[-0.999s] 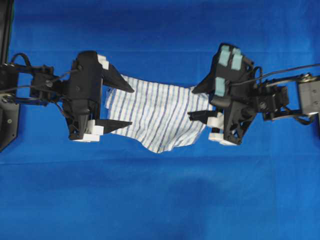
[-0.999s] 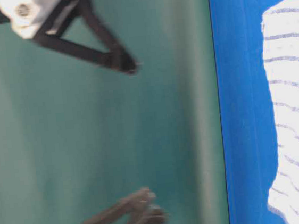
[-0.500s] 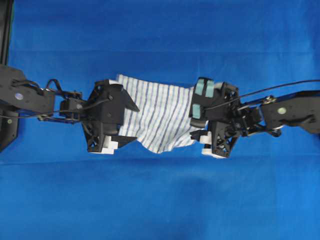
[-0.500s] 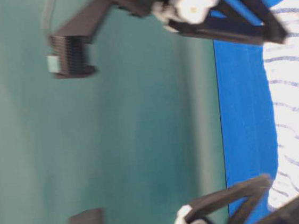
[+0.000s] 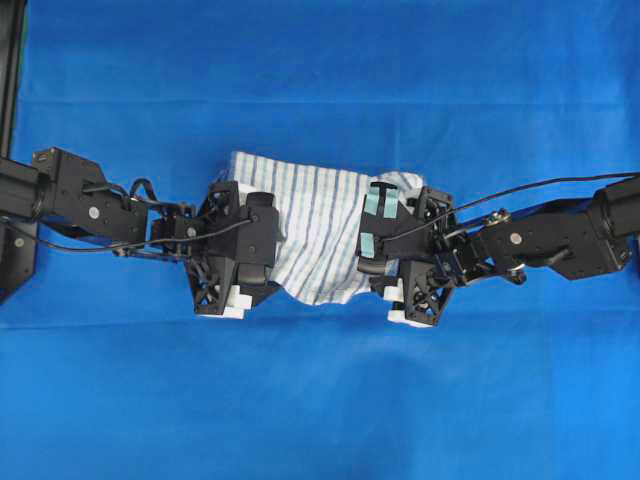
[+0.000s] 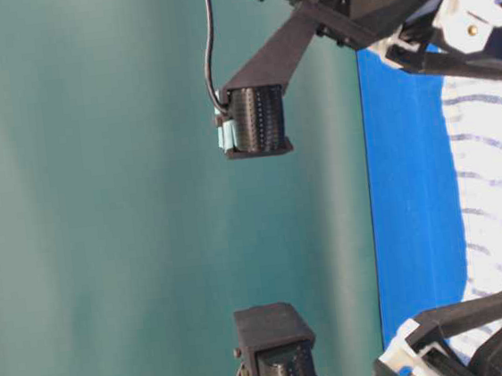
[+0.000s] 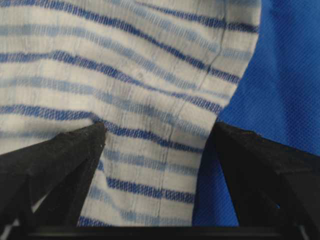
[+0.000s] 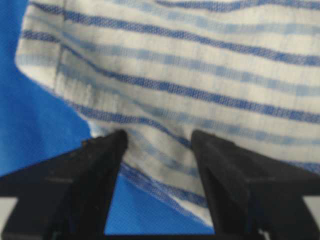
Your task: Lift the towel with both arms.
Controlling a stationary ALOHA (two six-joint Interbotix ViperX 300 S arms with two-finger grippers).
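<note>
The towel [image 5: 320, 225], white with thin blue stripes, lies rumpled on the blue table cover [image 5: 320, 400]. My left gripper [image 5: 262, 245] is tipped down onto the towel's left end. In the left wrist view the gripper [image 7: 159, 129] is open, with the towel [image 7: 150, 75] lying between its black fingers. My right gripper [image 5: 385, 252], with teal pads, is tipped down onto the towel's right end. In the right wrist view the gripper [image 8: 159, 135] is open, straddling the towel's edge [image 8: 190, 75]. The table-level view shows the towel [image 6: 498, 189] flat between both grippers.
The blue cover [image 7: 285, 75] surrounds the towel on all sides. A black stand [image 5: 12, 60] runs along the far left edge. Both arms stretch in low from the left [image 5: 80, 205] and right [image 5: 560, 235] sides, with cables trailing.
Both grippers have come down and inward from above the towel's ends until their fingertips rest at the cloth. The towel lies as before.
</note>
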